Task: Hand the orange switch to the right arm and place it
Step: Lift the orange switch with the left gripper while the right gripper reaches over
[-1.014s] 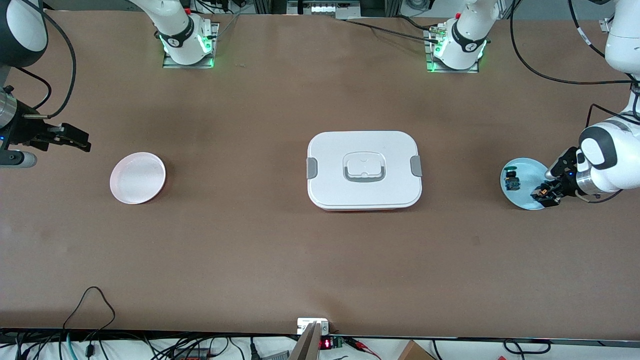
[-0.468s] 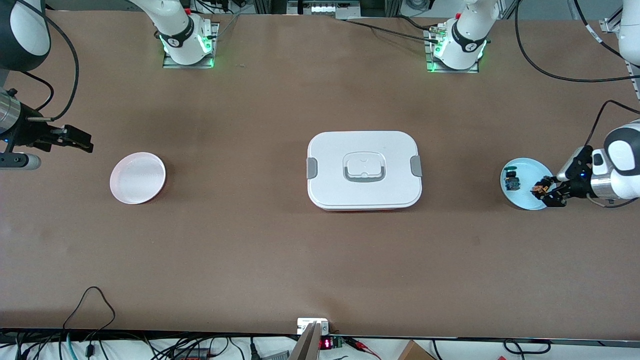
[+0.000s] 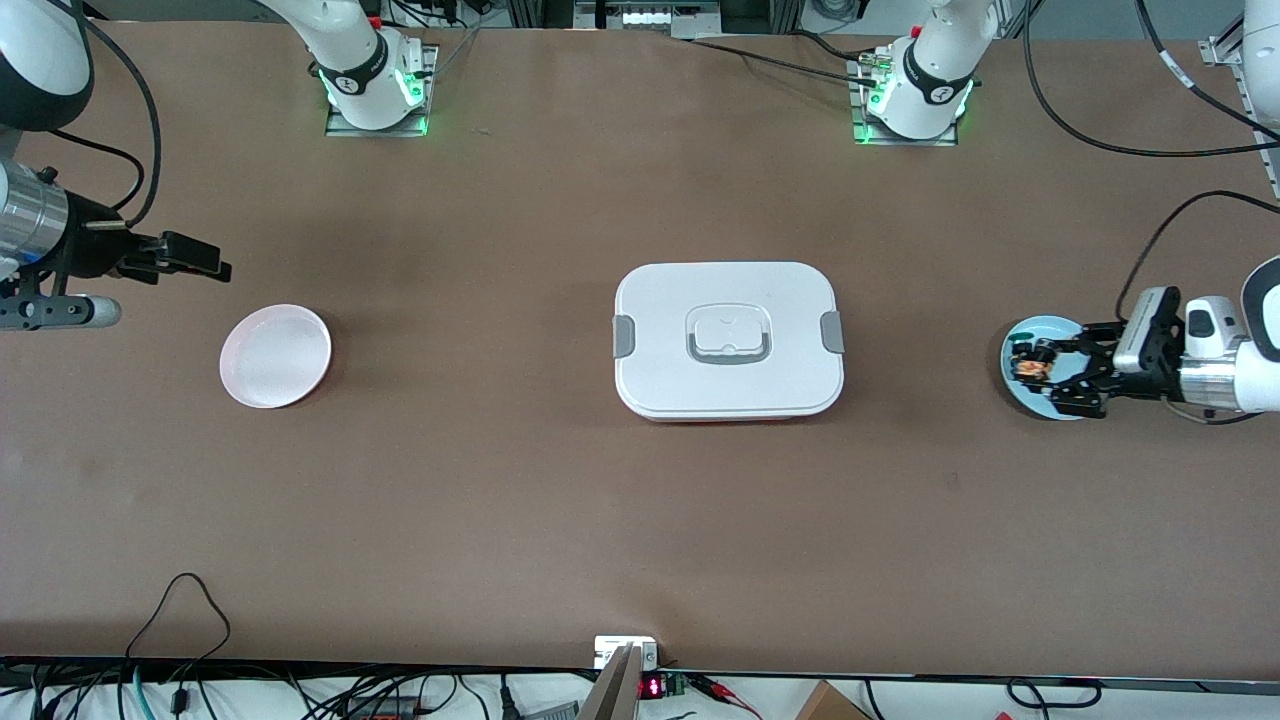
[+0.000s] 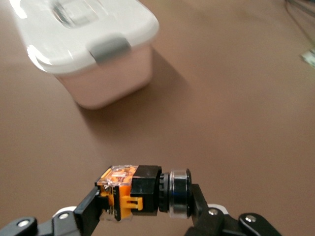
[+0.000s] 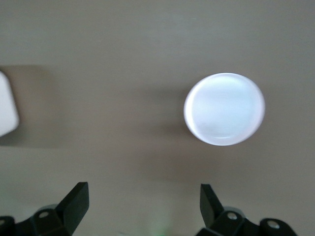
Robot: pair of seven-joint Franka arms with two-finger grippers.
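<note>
The left gripper's (image 4: pixel 142 206) fingers (image 4: pixel 88 211) clamp the orange switch (image 4: pixel 140 194) end to end (orange end on one finger, black ring on the other), up over the blue plate (image 3: pixel 1020 395) at the left arm's end of the desk (image 3: pixel 560 500). The right gripper (image 5: pixel 142 204), fingers spread, hangs beside the pink plate (image 3: pixel 275 355).

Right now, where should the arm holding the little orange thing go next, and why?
Probably toward the table's middle, over the white box. The left tool already pinches the orange switch above the blue plate, and the right tool waits open near the pink plate, too distant for a handover.
</note>
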